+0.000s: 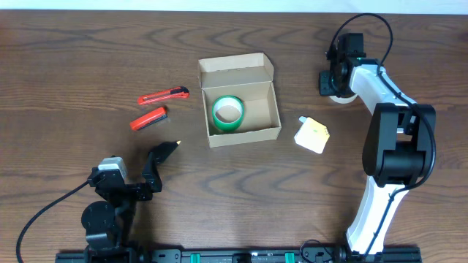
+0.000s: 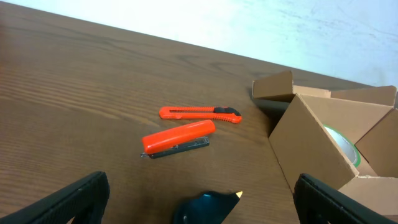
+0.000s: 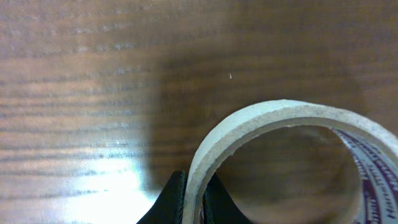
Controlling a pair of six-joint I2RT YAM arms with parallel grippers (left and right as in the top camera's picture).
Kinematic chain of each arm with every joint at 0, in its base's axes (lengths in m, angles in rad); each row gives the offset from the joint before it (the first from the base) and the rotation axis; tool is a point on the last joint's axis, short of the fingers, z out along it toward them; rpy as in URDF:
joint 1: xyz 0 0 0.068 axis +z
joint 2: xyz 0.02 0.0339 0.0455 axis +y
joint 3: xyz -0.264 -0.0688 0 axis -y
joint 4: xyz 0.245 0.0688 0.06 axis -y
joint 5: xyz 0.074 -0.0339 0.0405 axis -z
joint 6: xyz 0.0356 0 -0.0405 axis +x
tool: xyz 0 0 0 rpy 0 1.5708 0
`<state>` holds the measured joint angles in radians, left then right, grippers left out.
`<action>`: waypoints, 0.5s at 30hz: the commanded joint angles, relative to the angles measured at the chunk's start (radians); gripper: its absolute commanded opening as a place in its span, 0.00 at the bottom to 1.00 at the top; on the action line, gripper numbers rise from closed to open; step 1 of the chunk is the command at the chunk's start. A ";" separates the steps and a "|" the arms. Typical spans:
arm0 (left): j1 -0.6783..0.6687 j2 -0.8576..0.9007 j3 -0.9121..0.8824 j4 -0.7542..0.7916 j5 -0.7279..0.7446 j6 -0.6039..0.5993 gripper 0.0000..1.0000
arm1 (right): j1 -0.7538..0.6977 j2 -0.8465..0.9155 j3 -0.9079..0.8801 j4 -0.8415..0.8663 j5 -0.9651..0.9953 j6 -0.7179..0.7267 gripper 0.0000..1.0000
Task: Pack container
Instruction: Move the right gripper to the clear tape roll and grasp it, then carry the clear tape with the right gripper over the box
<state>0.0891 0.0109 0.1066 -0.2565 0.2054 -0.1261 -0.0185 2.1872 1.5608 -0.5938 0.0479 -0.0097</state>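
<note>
The container [image 1: 241,133] is a small open brown cardboard box at the table's middle, its flap lid folded back. A green tape roll [image 1: 227,112] lies inside it. In the left wrist view the container [image 2: 317,146] is at the right. My right gripper [image 1: 333,80] is at the back right, shut on the wall of a white tape roll [image 3: 280,130], one finger inside the ring and one outside [image 3: 194,202]. In the overhead view the roll [image 1: 344,97] peeks out under the arm. My left gripper [image 1: 157,166] is open and empty at the front left.
An orange box cutter [image 1: 164,95] and an orange stapler [image 1: 148,118] lie left of the container, also in the left wrist view [image 2: 199,113] [image 2: 177,138]. A white and yellow packet [image 1: 313,135] lies right of the container.
</note>
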 commanded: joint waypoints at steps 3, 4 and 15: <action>0.004 -0.006 -0.025 -0.004 -0.006 0.018 0.96 | 0.011 -0.075 0.115 -0.088 -0.001 0.001 0.01; 0.004 -0.006 -0.025 -0.004 -0.006 0.018 0.95 | 0.015 -0.094 0.142 -0.109 -0.002 0.001 0.01; 0.004 -0.006 -0.026 -0.004 -0.006 0.018 0.95 | 0.227 -0.317 0.268 -0.244 -0.120 0.005 0.01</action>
<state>0.0891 0.0109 0.1066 -0.2565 0.2054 -0.1261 0.1226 1.9129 1.8194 -0.8162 -0.0231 -0.0082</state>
